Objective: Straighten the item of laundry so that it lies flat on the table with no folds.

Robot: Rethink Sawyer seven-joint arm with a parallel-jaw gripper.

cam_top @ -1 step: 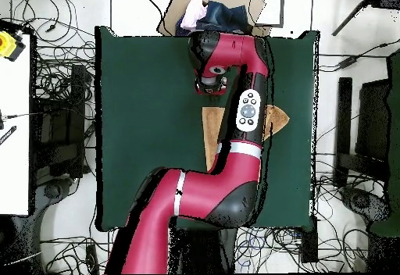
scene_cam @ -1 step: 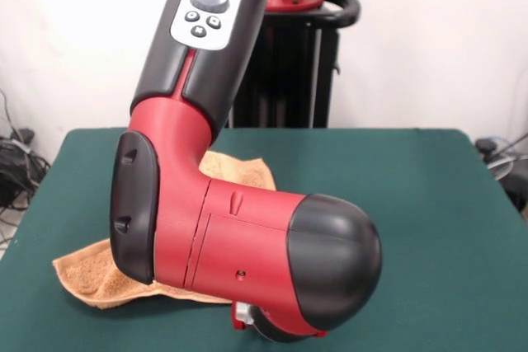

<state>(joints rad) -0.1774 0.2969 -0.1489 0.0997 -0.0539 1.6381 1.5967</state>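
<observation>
The big red and black arm [scene_cam @ -1 step: 247, 237] bent low over the green table [scene_cam @ -1 step: 429, 228] and filled most of the front view. Its round black elbow stuck out toward the camera. A grey pad with buttons [scene_cam @ -1 step: 208, 6] sat on the upper part of the arm.

The orange-tan towel [scene_cam @ -1 step: 91, 274] lay on the table under the arm. The arm hid most of it. In the front view one fuzzy corner poked out near the table's left edge, and another piece showed behind the arm, closer to the middle. The corner by the left edge looked rumpled and doubled over, not flat.

From above, the towel [cam_top @ -1 step: 211, 131] showed as a strip on one side of the arm and a small pointed corner on the other side, toward the table's right edge.

The gripper [cam_top @ -1 step: 211, 80] showed from above, at the end of the arm, past the towel toward the table's top edge. I could not tell how it was set.

A cardboard box [cam_top @ -1 step: 234, 10] with cloth in it sat past that top edge.
</observation>
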